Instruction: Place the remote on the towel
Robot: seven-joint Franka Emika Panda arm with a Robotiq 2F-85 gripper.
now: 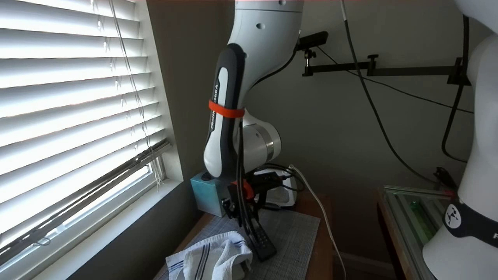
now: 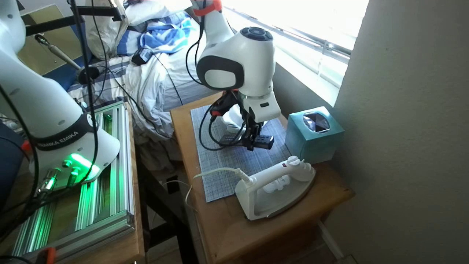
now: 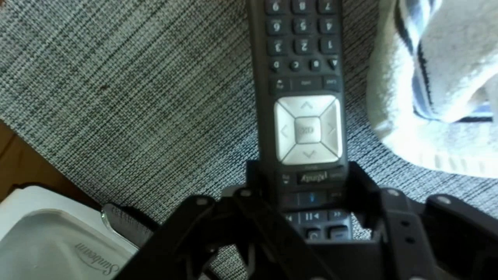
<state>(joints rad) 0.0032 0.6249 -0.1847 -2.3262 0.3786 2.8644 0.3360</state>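
The end effector (image 3: 305, 179) is clamped on the black remote (image 3: 303, 89), pinching it by both long sides. The remote is over the woven mat (image 3: 136, 97) on the desk (image 2: 234, 234), just beside the striped towel (image 1: 210, 260); from here I can't tell whether it touches the mat. It reads "xfinity" and "OK," the iron (image 2: 274, 172) "Sunbeam," the black band (image 2: 45, 143) on the arm (image 2: 40, 110) "EMIKA." Near the iron sits a teal tissue box (image 2: 313, 145), its contents hard to make out.
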